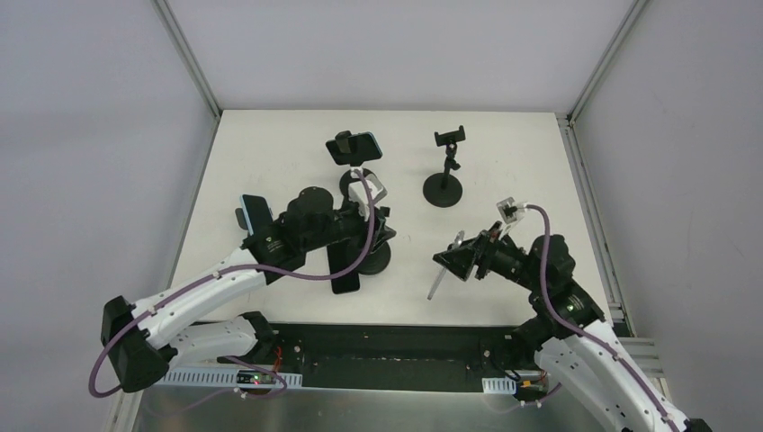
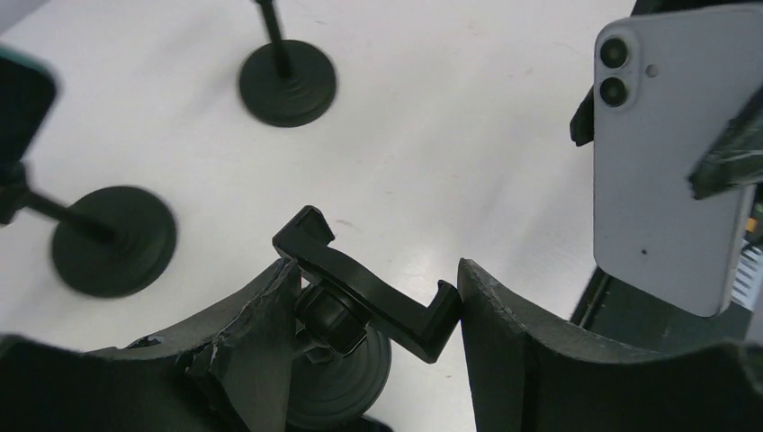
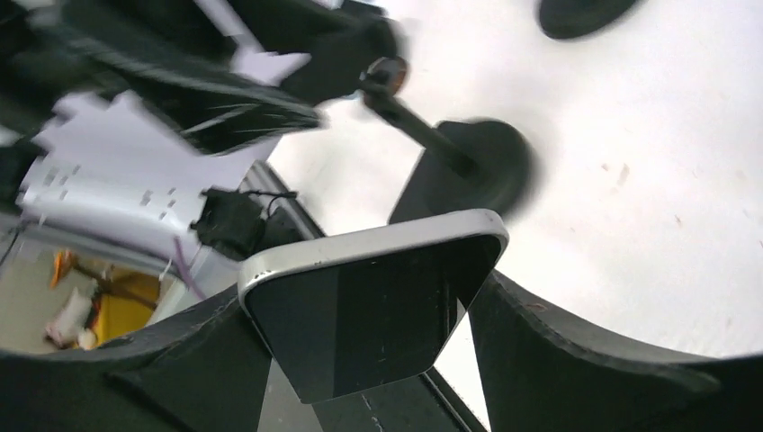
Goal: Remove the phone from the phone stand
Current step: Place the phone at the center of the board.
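My right gripper (image 1: 462, 256) is shut on a silver-edged phone (image 1: 438, 281) and holds it in the air, clear of any stand. In the right wrist view the phone (image 3: 378, 306) shows its black screen between my fingers (image 3: 558, 351). My left gripper (image 1: 382, 236) is shut on the empty clamp of a black phone stand (image 1: 376, 258). In the left wrist view the clamp (image 2: 364, 297) sits tilted between both fingers (image 2: 522, 342), touching them. The phone's white back (image 2: 666, 153) hangs at the right of that view.
A stand holding a teal phone (image 1: 355, 147) and an empty stand (image 1: 446, 171) are at the back. A blue phone (image 1: 255, 214) is by the left arm. A dark phone (image 1: 345, 270) lies flat near the gripped stand's base.
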### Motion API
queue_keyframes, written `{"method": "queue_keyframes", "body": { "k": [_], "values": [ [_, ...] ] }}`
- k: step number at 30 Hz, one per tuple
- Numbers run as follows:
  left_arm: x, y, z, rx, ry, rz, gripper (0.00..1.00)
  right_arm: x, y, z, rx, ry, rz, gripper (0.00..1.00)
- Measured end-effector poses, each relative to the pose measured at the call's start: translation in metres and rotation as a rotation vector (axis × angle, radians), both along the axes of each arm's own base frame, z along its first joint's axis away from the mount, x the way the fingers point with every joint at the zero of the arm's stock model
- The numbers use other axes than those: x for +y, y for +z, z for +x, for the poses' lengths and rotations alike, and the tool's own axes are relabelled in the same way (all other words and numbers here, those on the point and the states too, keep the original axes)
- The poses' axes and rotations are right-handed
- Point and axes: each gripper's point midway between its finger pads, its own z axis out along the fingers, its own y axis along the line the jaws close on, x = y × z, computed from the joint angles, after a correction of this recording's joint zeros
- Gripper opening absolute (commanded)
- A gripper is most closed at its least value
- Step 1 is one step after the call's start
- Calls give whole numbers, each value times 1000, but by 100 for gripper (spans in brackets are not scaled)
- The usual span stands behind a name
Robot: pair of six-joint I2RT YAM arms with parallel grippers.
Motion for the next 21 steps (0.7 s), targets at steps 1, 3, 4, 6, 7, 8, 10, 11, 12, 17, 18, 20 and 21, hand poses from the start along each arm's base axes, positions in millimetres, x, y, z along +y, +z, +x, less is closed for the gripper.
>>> {"method": "queue_keyframes", "body": {
  "k": [1, 3, 4, 6, 7, 8, 10, 11, 12, 17, 18, 20, 21],
  "values": [
    [10, 5, 2, -14, 44, 5, 0, 0, -7, 7, 51, -34, -9, 0],
    [30, 12, 9, -42, 139, 18, 0, 0, -27, 23, 162, -107, -47, 0],
    [38, 15, 13, -51, 175, 22, 0, -1, -39, 32, 219, -149, -78, 0],
    [59, 20, 24, -64, 266, 34, 0, -7, -67, 49, 348, -249, -170, 0],
    [69, 23, 31, -67, 311, 40, 0, -8, -76, 55, 389, -281, -206, 0],
    [78, 25, 37, -70, 353, 44, 0, -10, -87, 62, 436, -317, -256, 0],
    [95, 28, 49, -72, 423, 54, 0, -14, -106, 74, 512, -385, -360, 0],
    [103, 30, 54, -72, 455, 58, 0, -13, -114, 80, 534, -417, -420, 0],
    [113, 32, 60, -67, 494, 57, 0, -11, -120, 84, 544, -433, -466, 0],
    [155, 49, 94, -47, 677, 18, 0, 15, -142, 97, 532, -468, -677, 5],
    [164, 52, 102, -42, 713, 10, 0, 23, -145, 100, 526, -468, -706, 7],
    [181, 56, 117, -29, 784, -2, 0, 36, -154, 106, 515, -473, -755, 11],
    [190, 56, 125, -19, 819, -9, 0, 43, -158, 108, 509, -475, -780, 13]
  ]
}}
